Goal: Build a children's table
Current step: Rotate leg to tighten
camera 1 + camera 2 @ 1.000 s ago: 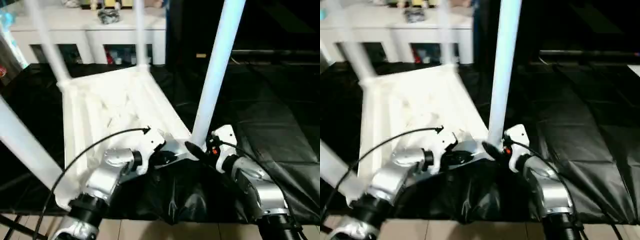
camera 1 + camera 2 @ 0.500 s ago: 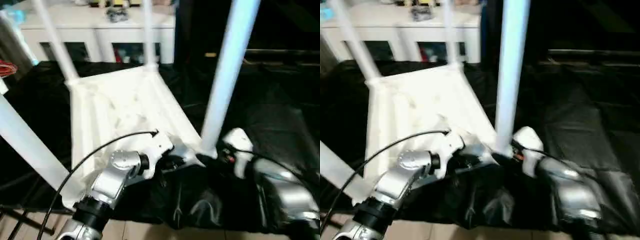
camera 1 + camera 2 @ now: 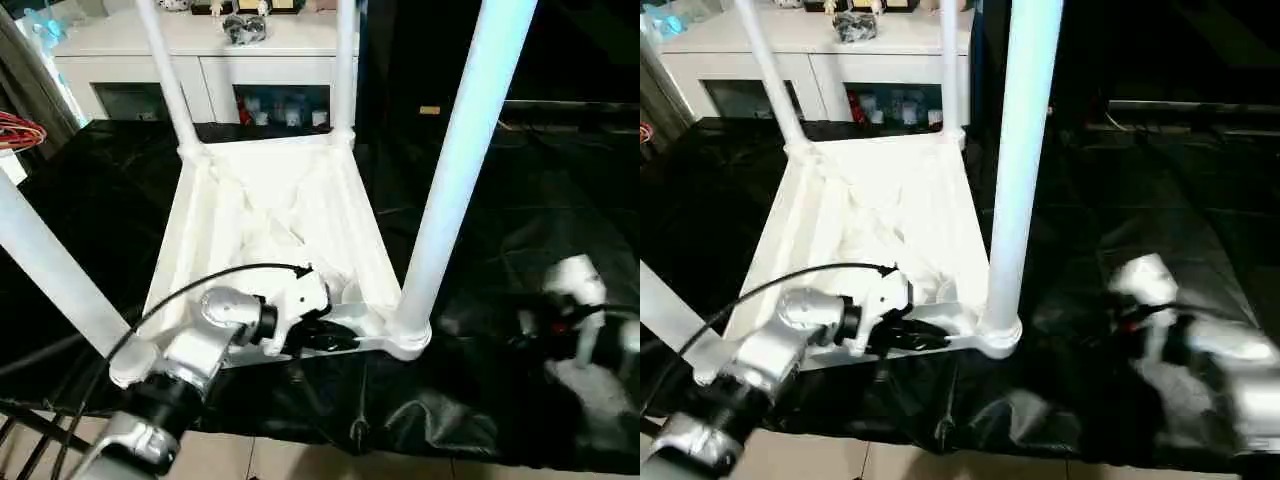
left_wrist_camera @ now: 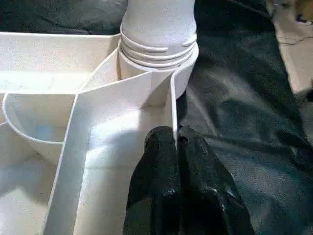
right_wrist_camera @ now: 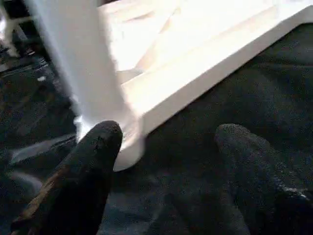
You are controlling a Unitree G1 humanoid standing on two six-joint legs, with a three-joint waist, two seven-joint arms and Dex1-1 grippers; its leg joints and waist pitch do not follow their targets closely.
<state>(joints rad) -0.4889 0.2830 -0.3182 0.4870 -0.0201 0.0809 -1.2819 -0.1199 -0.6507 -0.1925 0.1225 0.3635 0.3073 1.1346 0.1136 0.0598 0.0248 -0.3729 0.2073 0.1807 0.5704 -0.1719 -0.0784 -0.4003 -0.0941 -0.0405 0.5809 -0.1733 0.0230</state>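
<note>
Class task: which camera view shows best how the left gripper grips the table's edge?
The left wrist view: the left gripper, shut, pinches the thin rim of the children's table beside a leg socket. The eye views show it from above and farther off.

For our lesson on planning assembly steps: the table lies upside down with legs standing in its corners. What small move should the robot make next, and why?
Probably keep the left gripper on the table's rim and bring the right gripper back to the near right leg. All four legs already stand in the corner sockets of the children's table, and the right gripper is open on the black sheet, clear of the near leg. Holding on would keep the table steady while the right gripper grips the leg.
</note>
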